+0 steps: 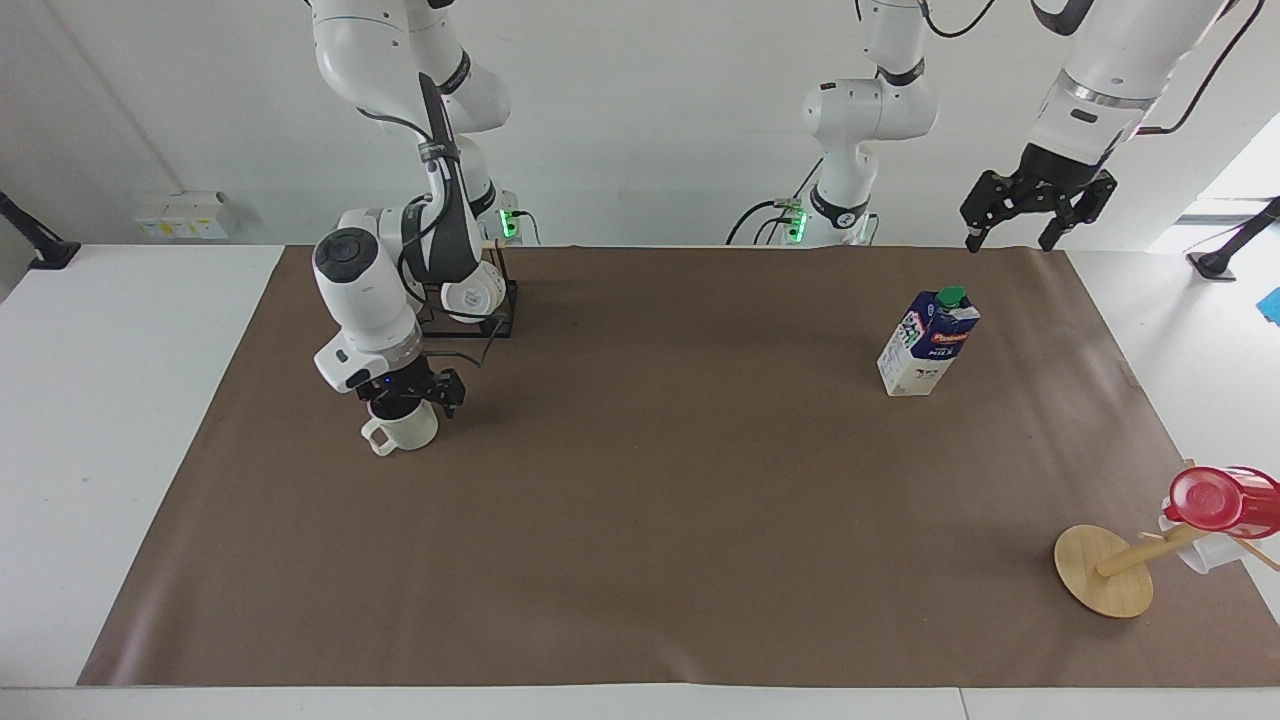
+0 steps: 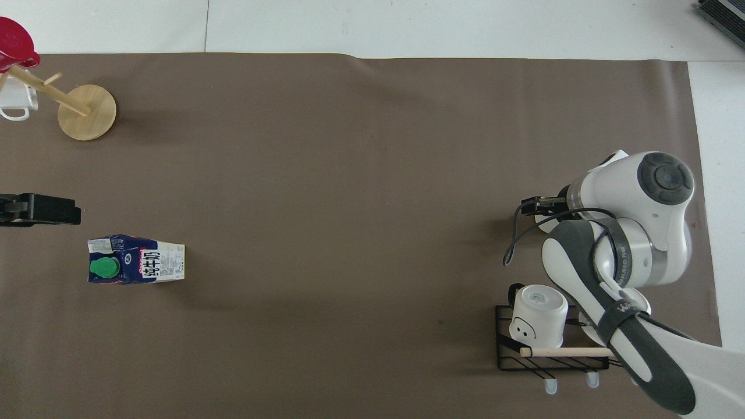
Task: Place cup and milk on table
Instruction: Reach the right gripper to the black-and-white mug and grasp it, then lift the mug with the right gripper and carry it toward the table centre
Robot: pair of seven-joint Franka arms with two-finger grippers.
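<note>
The cup [image 1: 402,428] stands upright on the table [image 1: 640,520] at the right arm's end, loop handle turned away from the robots. In the overhead view it is almost wholly covered by the right arm's wrist. Nearer the robots than the cup stands a black wire rack [image 1: 495,310] holding white mugs [image 2: 538,315] on their sides, with a wooden bar [image 2: 573,352] along its robot-side edge.

The right gripper [image 1: 408,395] is down at the cup's rim. Its fingers stand spread wide, at the rim of the cup; whether they press on the wall cannot be told. The cup rests on the mat.

The milk [image 1: 928,342] stands upright on the table toward the left arm's end, green cap on top, well apart from the cup. It lies a little nearer the robots than the cup.

The left gripper [image 1: 1035,212] hangs in the air over the table near the left arm's end, above and apart from the milk. Its fingers are spread open and hold nothing. This arm waits.

Farther from the robots, at the left arm's end, a wooden mug tree [image 1: 1105,572] stands on its round base, with a red cup [image 1: 1222,500] and a white mug [image 2: 14,105] on its pegs.
</note>
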